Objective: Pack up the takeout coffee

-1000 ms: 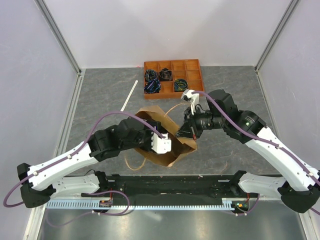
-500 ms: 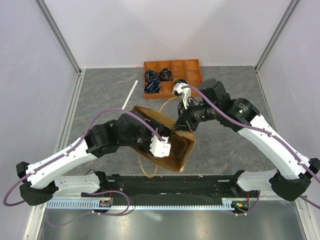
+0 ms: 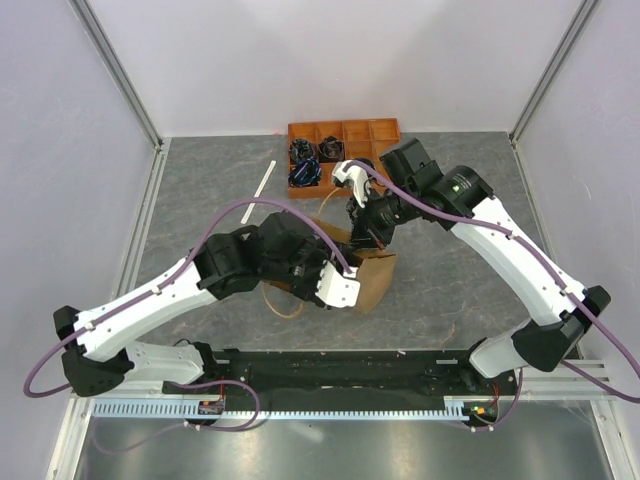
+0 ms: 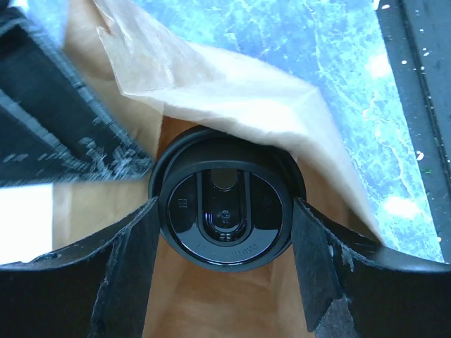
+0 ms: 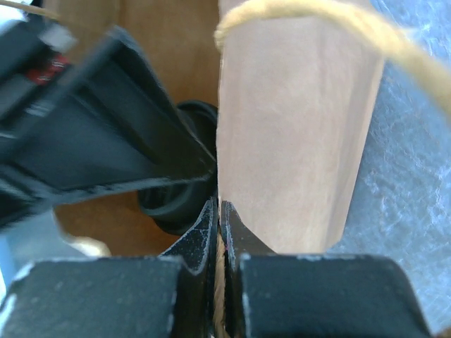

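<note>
The takeout coffee is high up inside the paper bag, clasped on both sides by the left gripper for setting down, while the right gripper, clenched on the bag's wall, apparently holds the mouth open.

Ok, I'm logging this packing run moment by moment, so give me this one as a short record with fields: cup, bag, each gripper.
takeout coffee: inside the paper bag, black lid on
left gripper: reaching into the bag, fingers closed on the takeout coffee at lid level
right gripper: shut, pinching the bag's wall at its mouth
orange tray: beyond the bag, a few compartments holding dark items
</note>
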### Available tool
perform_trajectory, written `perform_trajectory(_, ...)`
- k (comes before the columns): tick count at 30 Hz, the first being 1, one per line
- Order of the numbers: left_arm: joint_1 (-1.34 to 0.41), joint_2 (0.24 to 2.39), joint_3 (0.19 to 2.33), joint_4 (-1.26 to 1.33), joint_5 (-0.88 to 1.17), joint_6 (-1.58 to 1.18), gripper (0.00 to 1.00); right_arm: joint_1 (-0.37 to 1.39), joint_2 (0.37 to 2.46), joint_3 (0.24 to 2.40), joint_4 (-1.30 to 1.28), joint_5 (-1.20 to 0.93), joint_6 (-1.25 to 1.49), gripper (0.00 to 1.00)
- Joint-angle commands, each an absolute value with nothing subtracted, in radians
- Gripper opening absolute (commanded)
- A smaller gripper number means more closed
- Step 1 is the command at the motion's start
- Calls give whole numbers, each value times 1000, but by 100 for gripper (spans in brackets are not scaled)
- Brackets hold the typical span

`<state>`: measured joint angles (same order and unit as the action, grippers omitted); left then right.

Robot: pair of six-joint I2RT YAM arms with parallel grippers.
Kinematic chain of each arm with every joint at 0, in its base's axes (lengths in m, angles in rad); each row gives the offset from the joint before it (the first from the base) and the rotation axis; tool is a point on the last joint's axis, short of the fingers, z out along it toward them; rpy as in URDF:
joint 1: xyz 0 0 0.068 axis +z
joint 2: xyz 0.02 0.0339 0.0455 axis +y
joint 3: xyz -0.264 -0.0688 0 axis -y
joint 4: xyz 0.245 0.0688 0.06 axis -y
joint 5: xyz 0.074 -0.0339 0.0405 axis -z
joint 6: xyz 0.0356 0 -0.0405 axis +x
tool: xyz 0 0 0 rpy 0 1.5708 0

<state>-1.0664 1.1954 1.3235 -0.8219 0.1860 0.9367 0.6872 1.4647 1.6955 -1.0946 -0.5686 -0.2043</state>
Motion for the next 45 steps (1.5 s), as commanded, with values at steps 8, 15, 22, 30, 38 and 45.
perform_trajectory(8, -997, 1229, 1442, -790, 296, 966, 25, 667, 1532, 1874, -1219, -690, -411, 0)
perform_trajectory(15, -963, 1246, 1436, -812, 304, 991, 25, 669, 1583, 1936, -1287, -712, -471, 0)
perform_trajectory(22, -965, 1256, 1326, -647, 267, 1009, 24, 667, 1637, 1971, -1345, -784, -508, 0)
perform_trajectory(30, -968, 1221, 1230, -542, 253, 1038, 23, 664, 1706, 2057, -1387, -807, -474, 0)
perform_trajectory(38, -976, 1193, 1201, -554, 278, 1075, 23, 638, 1689, 2063, -1396, -851, -514, 0)
perform_trajectory(45, -977, 1265, 1209, -506, 261, 1091, 22, 658, 1695, 2063, -1428, -862, -554, 0)
